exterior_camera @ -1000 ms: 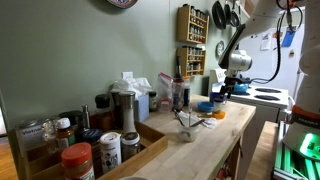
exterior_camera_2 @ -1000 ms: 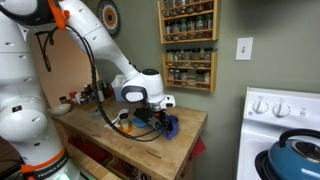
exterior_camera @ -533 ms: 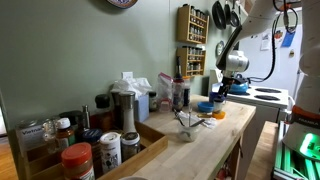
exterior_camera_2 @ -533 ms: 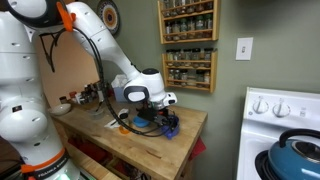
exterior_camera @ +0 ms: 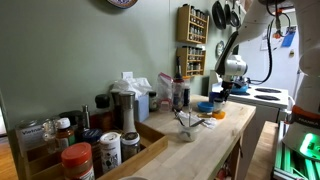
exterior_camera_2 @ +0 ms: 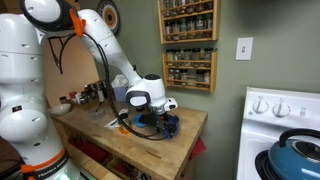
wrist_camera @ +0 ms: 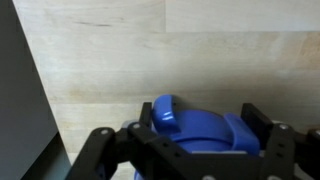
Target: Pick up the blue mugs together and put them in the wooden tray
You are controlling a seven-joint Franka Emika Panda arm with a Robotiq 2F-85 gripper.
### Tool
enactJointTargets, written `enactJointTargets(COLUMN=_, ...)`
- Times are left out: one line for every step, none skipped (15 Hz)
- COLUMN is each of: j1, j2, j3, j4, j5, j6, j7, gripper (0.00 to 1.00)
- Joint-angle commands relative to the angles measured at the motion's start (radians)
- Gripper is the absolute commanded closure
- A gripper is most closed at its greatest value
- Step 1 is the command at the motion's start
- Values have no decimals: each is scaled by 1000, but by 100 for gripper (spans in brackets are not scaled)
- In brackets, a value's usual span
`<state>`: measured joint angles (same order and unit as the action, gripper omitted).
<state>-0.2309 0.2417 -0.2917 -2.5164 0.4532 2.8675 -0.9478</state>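
Pale wooden counter (exterior_camera: 205, 140) below a green wall (exterior_camera: 80, 50); a spice rack (exterior_camera_2: 188, 45) hangs above and a white stove (exterior_camera_2: 270, 105) stands beside it. Labels on the jars (exterior_camera: 108, 148) are too small to read. The gripper (wrist_camera: 188, 138) straddles the mugs (wrist_camera: 215, 125) at the counter's end, well apart from the tray (exterior_camera: 152, 133); whether it pinches them cannot be told.

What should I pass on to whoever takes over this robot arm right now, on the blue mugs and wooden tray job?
Gripper: low over the counter, jaws on either side of the blue mugs. Whether they are clamped cannot be told.
Mugs: at the counter's end near the stove, apparently not lifted.
Wooden tray: at the opposite end of the counter, holding spice jars, with no mugs in it.
Done: the gripper is at the mugs.
Left: confirm the grip on both mugs, lift, carry along the counter, set them in the tray.
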Motion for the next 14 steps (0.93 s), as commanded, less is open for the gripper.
enactJointTargets(j1=-3, j2=8, j3=0, j4=9, j5=-10, j6=27, j7=-24, gripper=44)
enactJointTargets(j1=2, j2=0, j3=-3, j4=6, j5=-18, j6=31, j7=-24, gripper=51)
enactJointTargets(j1=6, j2=-6, j3=-6, j4=3, j5=-25, j6=32, j7=-26, gripper=58)
enactJointTargets(j1=11, j2=-10, j3=-10, j4=1, j5=-36, j6=32, j7=-25, gripper=66)
enactJointTargets(j1=17, j2=-14, j3=-16, j4=-2, j5=-50, j6=30, j7=-19, gripper=73)
enactJointTargets(j1=24, j2=-15, j3=-24, j4=-5, j5=-71, j6=29, j7=-8, gripper=80)
enactJointTargets(j1=30, j2=-18, j3=-31, j4=-9, j5=-91, j6=29, j7=-3, gripper=88)
enactJointTargets(j1=35, j2=-20, j3=-37, j4=-12, j5=-109, j6=28, j7=2, gripper=95)
enactJointTargets(j1=35, j2=-26, j3=-39, j4=-14, j5=-119, j6=23, j7=2, gripper=99)
enactJointTargets(j1=36, j2=-33, j3=-41, j4=-17, j5=-128, j6=20, j7=3, gripper=95)
enactJointTargets(j1=37, j2=-46, j3=-43, j4=-21, j5=-135, j6=11, j7=5, gripper=95)
enactJointTargets(j1=33, j2=-68, j3=-39, j4=-28, j5=-131, j6=-15, j7=-1, gripper=95)
enactJointTargets(j1=33, j2=-113, j3=-39, j4=-46, j5=-135, j6=-43, j7=-9, gripper=95)
enactJointTargets(j1=33, j2=-152, j3=-41, j4=-61, j5=-144, j6=-68, j7=-17, gripper=95)
